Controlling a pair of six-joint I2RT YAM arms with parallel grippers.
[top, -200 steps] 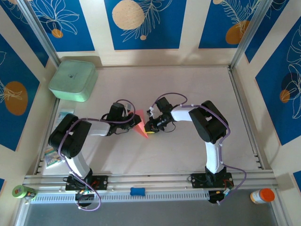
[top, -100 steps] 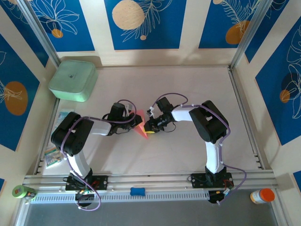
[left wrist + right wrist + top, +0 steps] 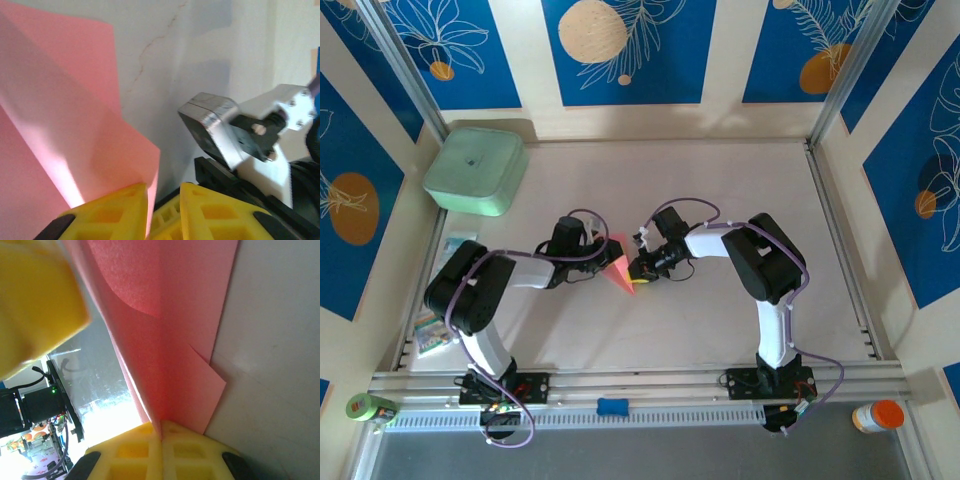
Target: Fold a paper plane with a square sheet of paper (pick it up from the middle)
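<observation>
The square sheet of paper (image 3: 617, 270), pink-red and folded to a pointed shape, stands on edge at the table's middle between both grippers. My right gripper (image 3: 637, 272) comes in from the right and is shut on it. In the right wrist view the yellow fingertips (image 3: 161, 427) pinch the paper's folded ridge (image 3: 170, 330). My left gripper (image 3: 608, 256) is at the paper's left side. In the left wrist view its jaws (image 3: 164, 212) stand slightly apart, the paper's (image 3: 65, 125) edge lying against the left finger's (image 3: 115, 212) inner face.
A mint-green square box (image 3: 475, 170) sits at the back left. Small printed packets (image 3: 438, 325) lie along the left wall. A metal rail (image 3: 835, 240) borders the right side. The right arm's wrist block (image 3: 225, 130) is close in front of my left gripper.
Both arms and the paper stay almost where they were. The right jaws have pinched fully shut on the paper, and the left jaws have eased apart a little.
</observation>
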